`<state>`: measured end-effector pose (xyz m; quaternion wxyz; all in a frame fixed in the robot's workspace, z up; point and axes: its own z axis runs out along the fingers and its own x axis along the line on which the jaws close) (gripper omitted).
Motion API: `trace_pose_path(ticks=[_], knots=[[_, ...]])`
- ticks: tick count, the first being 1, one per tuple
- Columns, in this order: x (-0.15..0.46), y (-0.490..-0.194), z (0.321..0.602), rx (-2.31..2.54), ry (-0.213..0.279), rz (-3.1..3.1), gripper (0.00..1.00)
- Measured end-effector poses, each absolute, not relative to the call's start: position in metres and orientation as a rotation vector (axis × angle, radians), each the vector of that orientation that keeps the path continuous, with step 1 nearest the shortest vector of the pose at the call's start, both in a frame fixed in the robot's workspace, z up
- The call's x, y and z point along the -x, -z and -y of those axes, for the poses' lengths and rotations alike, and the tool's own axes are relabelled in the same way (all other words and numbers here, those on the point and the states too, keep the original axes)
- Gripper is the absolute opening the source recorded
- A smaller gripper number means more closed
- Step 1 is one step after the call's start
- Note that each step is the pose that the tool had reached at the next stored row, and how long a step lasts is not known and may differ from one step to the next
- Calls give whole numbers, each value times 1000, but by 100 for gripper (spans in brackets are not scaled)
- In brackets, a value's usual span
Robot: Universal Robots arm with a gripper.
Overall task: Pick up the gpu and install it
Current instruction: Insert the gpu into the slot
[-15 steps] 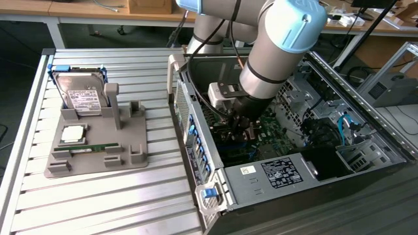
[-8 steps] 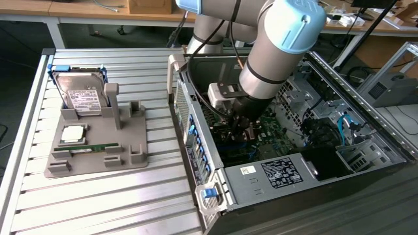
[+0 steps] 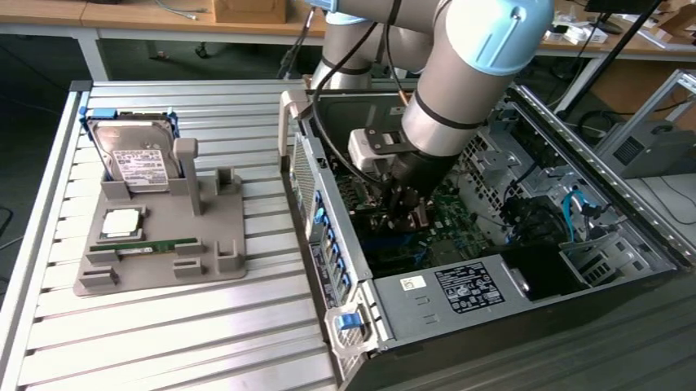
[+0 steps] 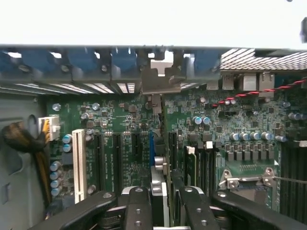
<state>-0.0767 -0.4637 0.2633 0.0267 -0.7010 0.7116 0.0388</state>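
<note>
My gripper [image 3: 398, 210] reaches down inside the open computer case [image 3: 490, 297], just over the green motherboard [image 3: 451, 224]. In the wrist view the gpu [image 4: 158, 184] is seen edge-on, a thin dark card with a silvery edge. It stands upright between my two black fingers [image 4: 136, 211]. The gripper [image 4: 160, 213] is shut on it. The card runs along the motherboard's expansion slots [image 4: 134, 153]. Its metal bracket [image 4: 160, 79] sits at the case's rear slot openings. Whether its lower edge sits in a slot is hidden.
On the slatted table stands a grey holder [image 3: 163, 244] with a hard drive [image 3: 136, 159], a processor chip [image 3: 122, 221] and a green memory stick [image 3: 158, 243]. Case walls, drive cages [image 3: 522, 163] and cables [image 3: 576, 212] hem in the arm. A white slot [image 4: 79, 163] lies beside the card.
</note>
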Motion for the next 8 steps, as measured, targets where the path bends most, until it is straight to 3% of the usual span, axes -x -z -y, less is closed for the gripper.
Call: trace_pose_path(ticks=[6,8], knots=[[77,-271,464,2175,-99,-2209,27],[77,-271,464,2195,-55,-2230,27]])
